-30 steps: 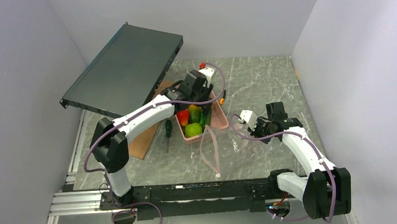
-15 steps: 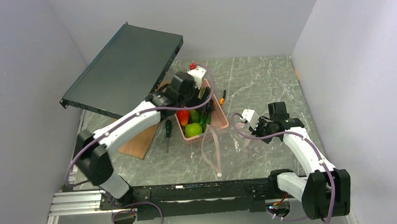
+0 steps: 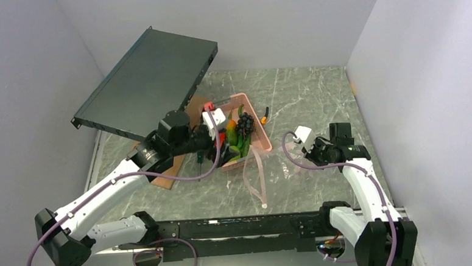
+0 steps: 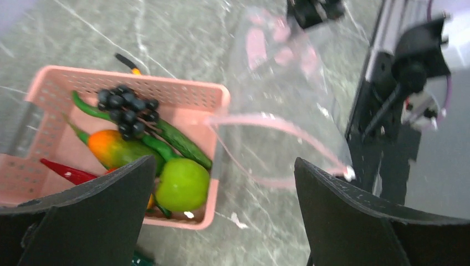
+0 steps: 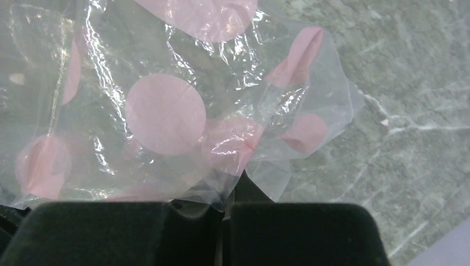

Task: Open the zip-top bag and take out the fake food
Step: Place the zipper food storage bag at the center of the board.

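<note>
The clear zip-top bag (image 3: 261,171) with pink dots lies limp on the marble table, its pink zip strip (image 4: 277,123) gaping open. My right gripper (image 5: 224,195) is shut on a crumpled corner of the bag (image 5: 166,113). The fake food fills the pink basket (image 4: 188,93): a dark grape bunch (image 4: 124,106), a lime-green apple (image 4: 183,184), long green pods (image 4: 178,143), an orange-green piece (image 4: 113,149) and a red pepper (image 4: 66,174). My left gripper (image 4: 224,166) hangs open and empty above the basket's near corner, just left of the basket (image 3: 255,131) in the top view.
A dark flat rack unit (image 3: 148,83) leans against the left wall over a wooden board (image 3: 169,168). A green-handled screwdriver (image 3: 199,157) lies between board and basket. A small orange piece (image 3: 263,114) sits just right of the basket. The rail (image 3: 226,228) runs along the near edge.
My left gripper opened wide and drew back from over the basket toward the near left; the grape bunch now shows in the basket. The right gripper shifted slightly right, still pinching the bag.
</note>
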{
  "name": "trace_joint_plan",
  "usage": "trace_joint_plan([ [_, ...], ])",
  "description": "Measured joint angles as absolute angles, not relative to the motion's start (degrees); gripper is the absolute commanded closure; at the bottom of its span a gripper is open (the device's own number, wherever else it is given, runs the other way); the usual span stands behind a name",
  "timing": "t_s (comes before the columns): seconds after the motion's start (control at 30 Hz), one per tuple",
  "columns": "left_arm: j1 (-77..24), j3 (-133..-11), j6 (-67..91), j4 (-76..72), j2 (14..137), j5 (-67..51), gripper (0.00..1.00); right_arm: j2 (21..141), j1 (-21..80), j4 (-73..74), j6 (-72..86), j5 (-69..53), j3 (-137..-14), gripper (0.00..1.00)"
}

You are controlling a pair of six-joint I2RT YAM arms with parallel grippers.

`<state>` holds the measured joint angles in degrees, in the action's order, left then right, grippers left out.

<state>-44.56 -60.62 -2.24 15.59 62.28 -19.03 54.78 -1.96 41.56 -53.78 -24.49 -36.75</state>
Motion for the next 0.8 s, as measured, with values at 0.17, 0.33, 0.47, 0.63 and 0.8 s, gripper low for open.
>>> trace_joint_plan([
  [0.17,-44.6,-53.2,-5.6,15.5,59.2,-26.3,0.00,53.1,-5.8,42.0,-53.3,-24.1,-38.4,1.00],
  [0.33,-44.6,-51.7,-6.9,15.5,57.1,-29.2,0.00,55.4,-13.4,43.0,-52.0,-23.3,-46.0,1.00],
  [0.47,-44.6,-51.7,-7.3,15.5,56.1,-30.0,0.00,60.9,-18.4,41.8,-49.9,-22.0,-52.7,0.98],
  [0.63,-44.6,-51.7,-7.3,15.4,55.1,-30.2,0.00,69.6,-20.6,40.7,-46.1,-20.3,-58.4,0.64],
  [0.8,-44.6,-51.7,-7.3,15.3,53.3,-30.0,0.00,76.3,-20.9,40.1,-42.3,-19.7,-63.2,0.25],
])
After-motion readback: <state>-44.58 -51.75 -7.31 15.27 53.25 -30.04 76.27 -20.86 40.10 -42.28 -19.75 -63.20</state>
